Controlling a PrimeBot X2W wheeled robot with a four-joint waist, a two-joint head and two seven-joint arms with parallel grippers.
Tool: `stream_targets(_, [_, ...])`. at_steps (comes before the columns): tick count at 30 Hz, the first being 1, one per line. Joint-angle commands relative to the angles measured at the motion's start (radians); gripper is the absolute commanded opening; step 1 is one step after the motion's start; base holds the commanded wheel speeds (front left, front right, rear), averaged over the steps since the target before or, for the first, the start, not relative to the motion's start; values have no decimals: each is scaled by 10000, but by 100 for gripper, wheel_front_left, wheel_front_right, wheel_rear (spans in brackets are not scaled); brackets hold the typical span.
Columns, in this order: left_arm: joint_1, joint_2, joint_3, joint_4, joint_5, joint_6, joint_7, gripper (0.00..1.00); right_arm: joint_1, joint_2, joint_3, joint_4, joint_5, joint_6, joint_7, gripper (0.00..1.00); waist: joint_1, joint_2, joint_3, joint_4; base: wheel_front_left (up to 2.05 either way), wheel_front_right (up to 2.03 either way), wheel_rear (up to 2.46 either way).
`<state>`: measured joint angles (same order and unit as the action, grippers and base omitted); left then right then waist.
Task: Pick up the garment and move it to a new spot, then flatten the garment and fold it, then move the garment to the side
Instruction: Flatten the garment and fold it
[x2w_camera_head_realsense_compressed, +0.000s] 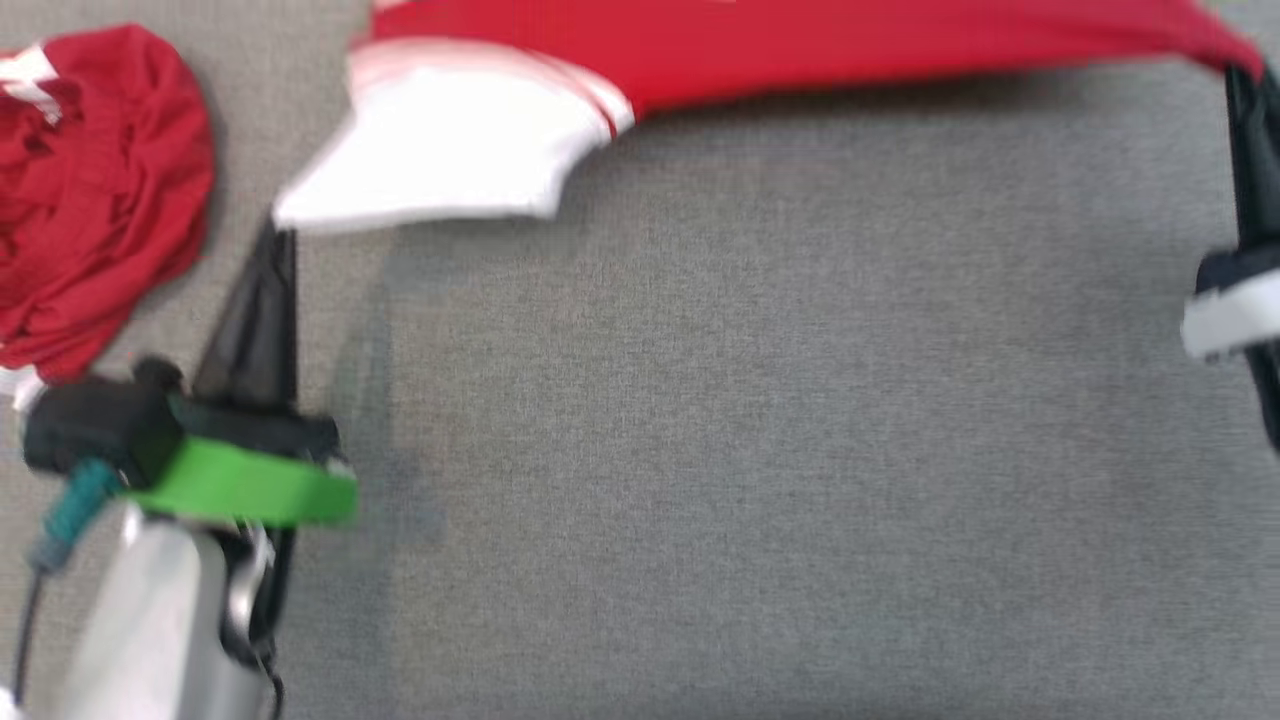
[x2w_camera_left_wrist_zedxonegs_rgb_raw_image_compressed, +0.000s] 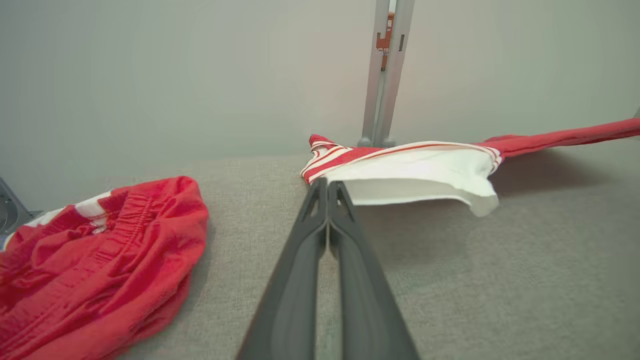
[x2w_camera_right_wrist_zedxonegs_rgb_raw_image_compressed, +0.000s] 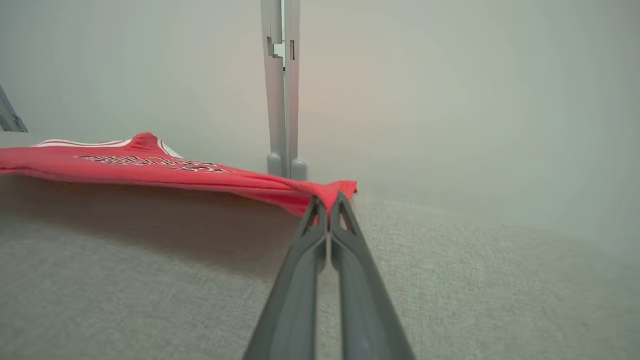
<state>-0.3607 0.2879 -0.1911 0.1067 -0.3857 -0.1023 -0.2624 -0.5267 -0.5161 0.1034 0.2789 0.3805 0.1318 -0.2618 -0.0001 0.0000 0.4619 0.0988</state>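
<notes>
The garment (x2w_camera_head_realsense_compressed: 760, 45), a red jersey with white sleeves, hangs stretched above the grey table across the top of the head view. My left gripper (x2w_camera_head_realsense_compressed: 278, 235) is shut on its white sleeve end; the left wrist view shows the tips (x2w_camera_left_wrist_zedxonegs_rgb_raw_image_compressed: 327, 182) pinching the white edge of the sleeve (x2w_camera_left_wrist_zedxonegs_rgb_raw_image_compressed: 420, 170), with the sleeve drooping to the right. My right gripper (x2w_camera_head_realsense_compressed: 1245, 80) is shut on the opposite red corner at the far right. In the right wrist view that gripper (x2w_camera_right_wrist_zedxonegs_rgb_raw_image_compressed: 328, 200) clamps the red hem of the garment (x2w_camera_right_wrist_zedxonegs_rgb_raw_image_compressed: 150, 167), which stretches off to the left with dark lettering on it.
A smaller crumpled red garment (x2w_camera_head_realsense_compressed: 90, 190) with white striped bands lies at the table's left edge, near my left arm, and it lies low and left as the red heap (x2w_camera_left_wrist_zedxonegs_rgb_raw_image_compressed: 95, 265) in the left wrist view. A grey post (x2w_camera_right_wrist_zedxonegs_rgb_raw_image_compressed: 281, 90) stands against the back wall. Grey table cloth (x2w_camera_head_realsense_compressed: 760, 450) spreads under the lifted shirt.
</notes>
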Motion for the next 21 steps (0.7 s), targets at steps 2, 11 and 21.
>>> stream_targets(2, [1053, -104, -71, -101, -148, 70, -32, 0, 1026, 91, -64, -223, -126, -18, -44, 0, 1, 0, -1660, -281, 0, 0, 0])
stream_targets(11, [3961, -598, 148, -640, -272, 682, -33, 0, 4034, 770, -607, -1078, -335, -18, -45, 0, 1, 0, -2886, -368, 0, 0, 0])
stream_targets(21, [6180, -571, -199, -2607, -203, 1125, 455, 0, 6517, 897, -1444, -2405, -683, -18, -40, 0, 1, 0, -3329, -304, 0, 0, 0])
